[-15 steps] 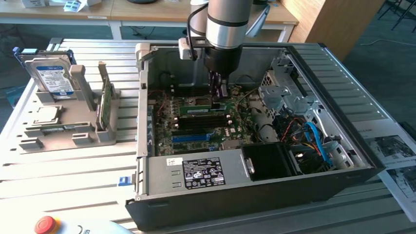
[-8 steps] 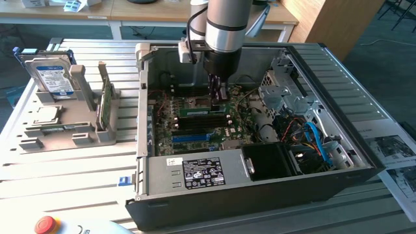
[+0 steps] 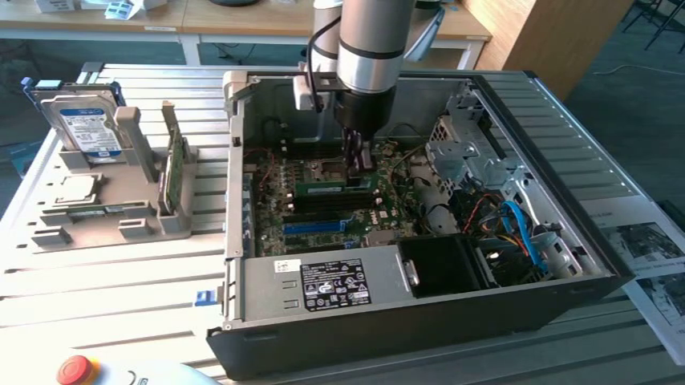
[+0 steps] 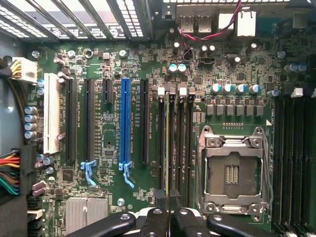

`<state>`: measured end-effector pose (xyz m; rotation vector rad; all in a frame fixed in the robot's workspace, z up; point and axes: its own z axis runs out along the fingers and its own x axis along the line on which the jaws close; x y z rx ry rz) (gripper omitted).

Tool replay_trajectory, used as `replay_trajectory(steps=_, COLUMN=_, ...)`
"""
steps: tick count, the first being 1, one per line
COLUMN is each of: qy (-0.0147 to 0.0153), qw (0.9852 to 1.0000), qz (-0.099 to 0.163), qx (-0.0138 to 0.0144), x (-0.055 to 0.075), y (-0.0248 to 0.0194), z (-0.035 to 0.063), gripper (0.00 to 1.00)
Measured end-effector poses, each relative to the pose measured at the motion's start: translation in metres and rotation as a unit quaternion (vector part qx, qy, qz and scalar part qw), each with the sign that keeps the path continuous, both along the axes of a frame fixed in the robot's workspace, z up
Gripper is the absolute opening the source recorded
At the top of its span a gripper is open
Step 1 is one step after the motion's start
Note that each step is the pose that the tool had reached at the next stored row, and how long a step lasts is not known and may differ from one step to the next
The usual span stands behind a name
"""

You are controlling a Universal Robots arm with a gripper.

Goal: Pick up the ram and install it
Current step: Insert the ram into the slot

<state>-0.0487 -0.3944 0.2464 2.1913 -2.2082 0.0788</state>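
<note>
A slatted grey tabletop (image 3: 128, 273) carries an open computer case (image 3: 428, 321); wooden desks (image 3: 246, 20) stand behind. Inside the case, the arm's (image 3: 370, 48) jaws are clamped on the ram (image 4: 168, 148), which is seen edge-on over the memory slots (image 4: 190, 148) beside the CPU socket (image 4: 232, 173). One of the ram's faces shows in the exterior view.

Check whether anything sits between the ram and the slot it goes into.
Nothing visible does. The gripper holds the ram edge-on right at the memory slots beside the CPU socket; nothing crosses them.
</note>
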Motion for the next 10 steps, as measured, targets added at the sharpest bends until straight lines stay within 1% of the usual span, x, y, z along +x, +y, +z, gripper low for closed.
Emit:
replay_trajectory(steps=6, qy=0.0000, qw=1.0000, qz=0.000, qx=-0.0001, x=0.0000, y=0.0000, z=-0.0012, gripper=0.12)
replay_trajectory(steps=7, qy=-0.0009, qw=1.0000, qz=0.000, qx=0.0000, x=-0.0001, y=0.0000, z=-0.0013, gripper=0.12)
replay_trajectory(steps=9, qy=-0.0029, qw=1.0000, qz=0.000, qx=0.0012, x=-0.0002, y=-0.0006, z=-0.0016, gripper=0.12)
replay_trajectory(steps=10, qy=-0.0032, qw=1.0000, qz=0.000, qx=0.0015, x=-0.0002, y=-0.0009, z=-0.0016, gripper=0.12)
